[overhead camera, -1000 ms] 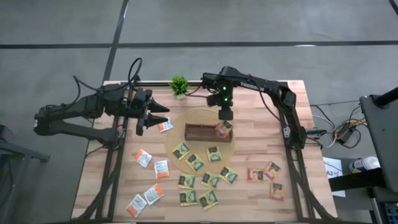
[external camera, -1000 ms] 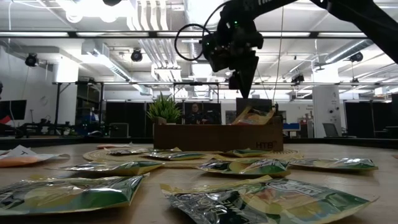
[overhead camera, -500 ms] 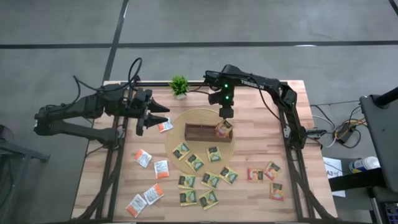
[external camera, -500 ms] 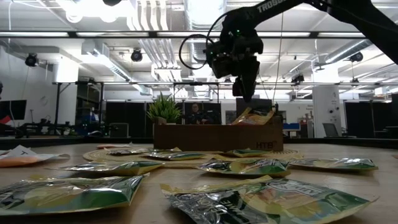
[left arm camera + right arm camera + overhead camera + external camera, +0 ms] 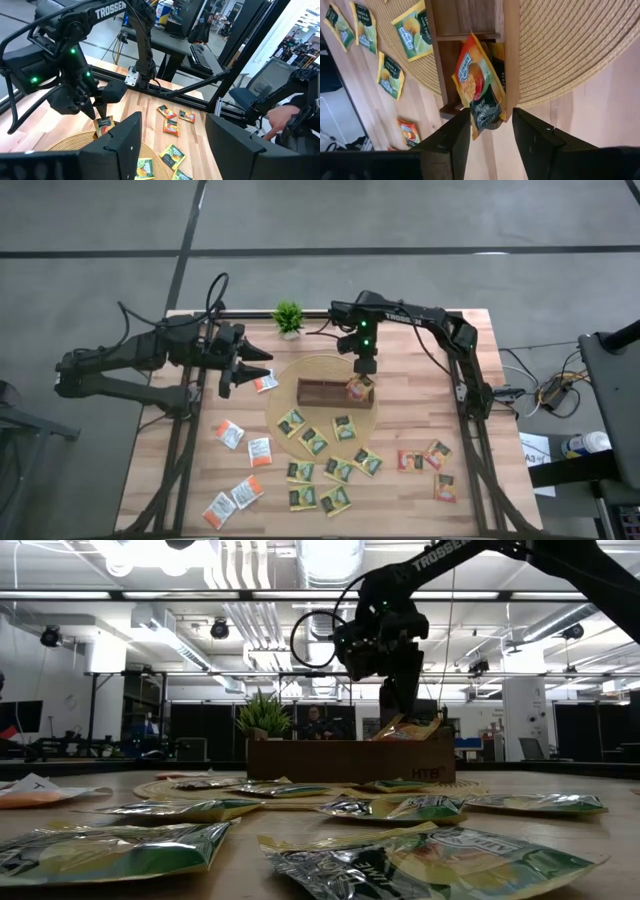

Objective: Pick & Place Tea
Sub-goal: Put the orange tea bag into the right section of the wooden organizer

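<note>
Hovering right hand (image 5: 491, 131) open, empty | above red-pink sachet (image 5: 476, 82) in tray (image 5: 510, 60)

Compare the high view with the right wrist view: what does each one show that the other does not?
Only the high view shows the left pincer waiting open near the table's left side, the potted plant and the white-and-orange sachets. Only the right wrist view shows the red-pink sachet standing tilted in the tray's end compartment, free of the open right pincer. Both show the tray, round mat and green sachets.

Red sachet (image 5: 475, 80) fills tray's end compartment (image 5: 470, 65); neighbouring compartment (image 5: 465, 17) stays open.
</note>
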